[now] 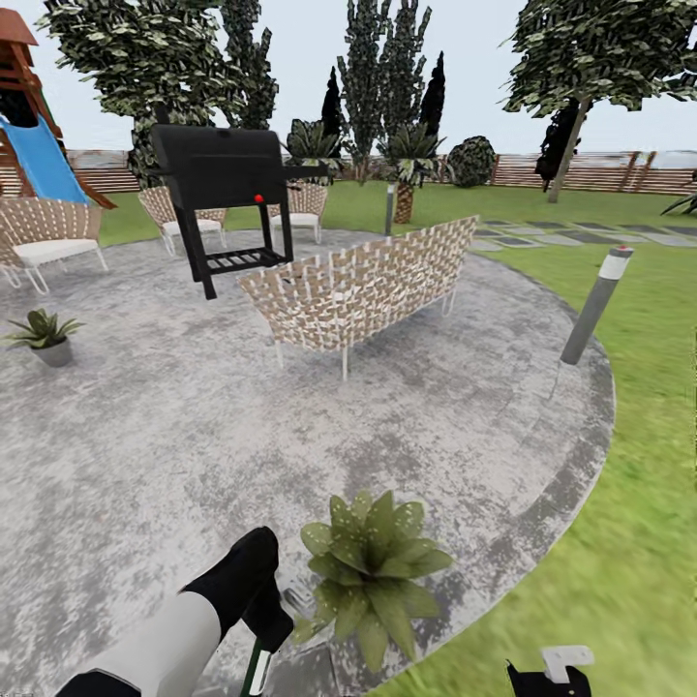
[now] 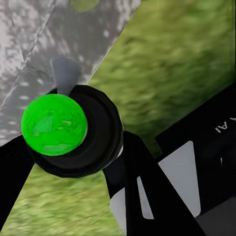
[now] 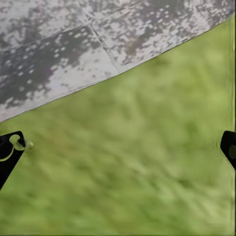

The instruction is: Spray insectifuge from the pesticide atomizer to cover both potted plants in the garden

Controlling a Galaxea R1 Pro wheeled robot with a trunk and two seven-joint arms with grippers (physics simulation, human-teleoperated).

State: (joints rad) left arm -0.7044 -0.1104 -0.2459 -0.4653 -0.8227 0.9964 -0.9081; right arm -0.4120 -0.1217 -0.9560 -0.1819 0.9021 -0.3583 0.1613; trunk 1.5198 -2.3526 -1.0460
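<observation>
Currently the spray bottle [image 1: 257,670] is held in the left gripper [image 1: 263,620], its dark green body with white band hanging below the black fingers; the left wrist view shows a black round part with a bright green disc [image 2: 54,125] clamped between the fingers, over the patio edge and grass. Just beside it stands one potted plant [image 1: 373,563] near the patio rim. The second potted plant [image 1: 44,334] sits well apart, on the far left of the patio [image 1: 194,426]. The right gripper [image 3: 118,147] hangs over the lawn [image 3: 137,172], fingers [image 3: 9,153] wide apart. Beyond stand a wicker bench [image 1: 363,281], black grill [image 1: 223,198] and grey lamp post [image 1: 592,308].
</observation>
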